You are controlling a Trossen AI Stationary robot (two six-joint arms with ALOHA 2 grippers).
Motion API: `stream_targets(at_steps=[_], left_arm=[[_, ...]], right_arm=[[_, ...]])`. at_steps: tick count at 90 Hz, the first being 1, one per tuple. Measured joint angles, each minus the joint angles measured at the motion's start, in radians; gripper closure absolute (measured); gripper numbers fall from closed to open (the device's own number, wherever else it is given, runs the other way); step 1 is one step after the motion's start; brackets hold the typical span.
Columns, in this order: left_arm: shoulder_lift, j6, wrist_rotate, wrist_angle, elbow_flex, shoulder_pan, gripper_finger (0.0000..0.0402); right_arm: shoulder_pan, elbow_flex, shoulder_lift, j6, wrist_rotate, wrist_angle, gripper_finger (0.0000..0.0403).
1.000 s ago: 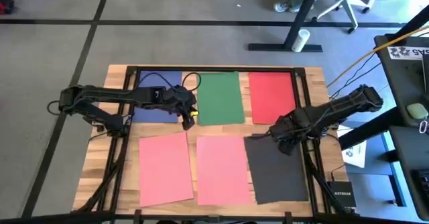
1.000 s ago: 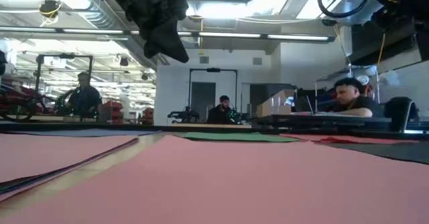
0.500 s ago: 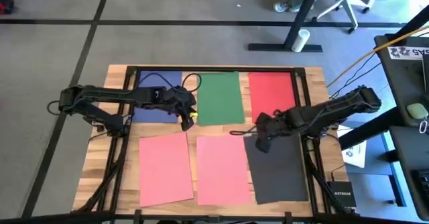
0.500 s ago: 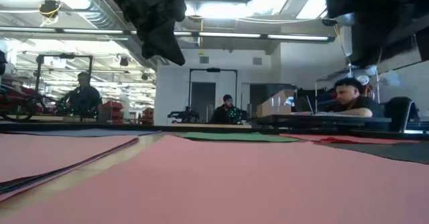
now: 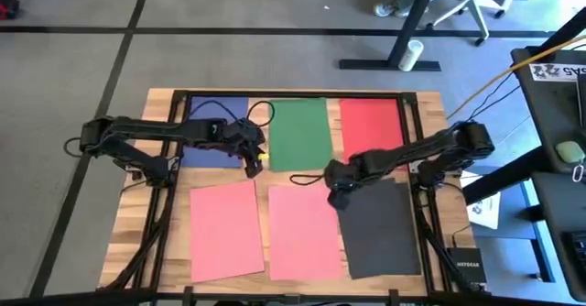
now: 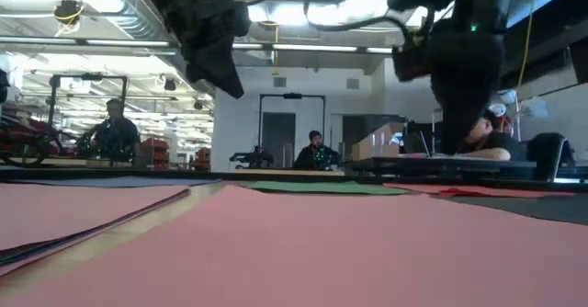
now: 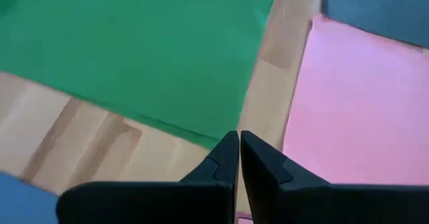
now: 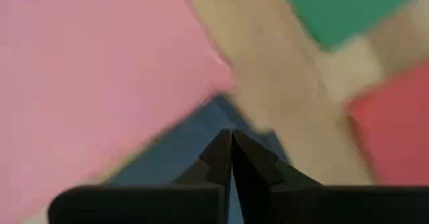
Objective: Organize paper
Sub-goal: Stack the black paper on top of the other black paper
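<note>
Your right gripper [image 5: 337, 196] has its fingers pressed together, holding nothing, above the far left corner of the dark grey paper sheet [image 5: 377, 228]. Your left gripper [image 5: 254, 164], also closed and empty, hangs between the blue sheet [image 5: 212, 130] and green sheet [image 5: 300, 134]. Six sheets lie on the wooden table [image 5: 430, 132]. Behind it, people sit at desks.

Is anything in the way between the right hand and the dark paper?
No, nothing visible is. The right hand, fingers shut, sits over the top left corner of the dark grey sheet, beside the pink sheet. The green sheet is nearby too, with a little bare table between.
</note>
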Motion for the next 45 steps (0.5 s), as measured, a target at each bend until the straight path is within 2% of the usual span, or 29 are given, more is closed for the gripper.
stream_targets(at_steps=[14,45], left_arm=[[0.001,0.0,-0.001,0.005,0.0,-0.006,0.0402],[0.001,-0.008,-0.001,0.005,0.0,-0.005,0.0401]], right_arm=[[-0.005,-0.077,0.015,0.02,-0.035,0.102,0.0403],[-0.013,-0.165,0.011,0.067,-0.058,0.17,0.0403]])
